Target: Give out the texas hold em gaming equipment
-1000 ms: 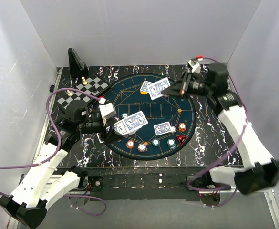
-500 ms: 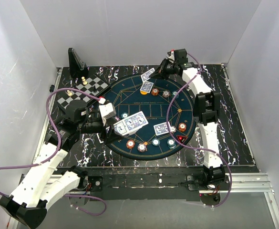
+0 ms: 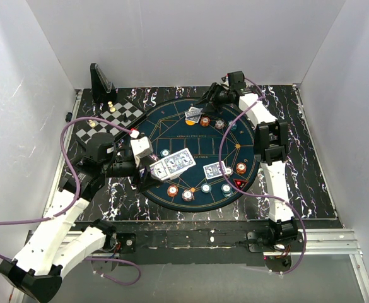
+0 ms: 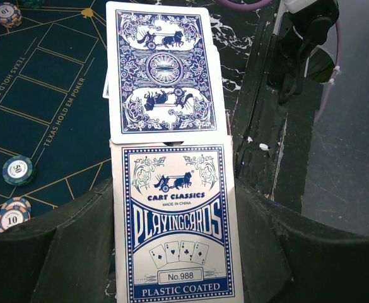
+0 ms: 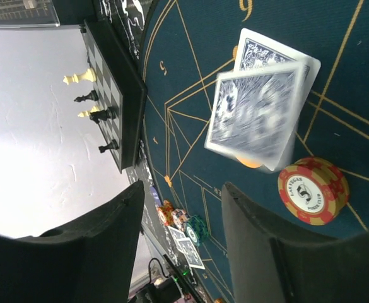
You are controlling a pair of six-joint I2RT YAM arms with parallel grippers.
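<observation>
Right wrist view has the right gripper [image 5: 183,189] with its fingers [image 5: 102,252] spread and nothing between them. Just beyond the tips a blurred card [image 5: 253,117], blue back up, hangs over a second card [image 5: 263,53] on the mat [image 5: 190,82], clear of both fingers. Whether it has touched down I cannot tell. A red chip [image 5: 313,189] lies just beside them, and the chessboard [image 5: 111,95] stands off to the left.

The left gripper [image 4: 175,208] is clamped on the card box [image 4: 178,233], one finger along each long side, over the mat's near left. A top card [image 4: 162,69] juts past the box's far end, beyond the fingertips.

Half a second ago the right gripper was farther back, over the mat's far edge, with a card at its tips and one card lying alone nearer in. It has since come toward the near left, and the card is out of its grip. The left arm and box have not moved.
</observation>
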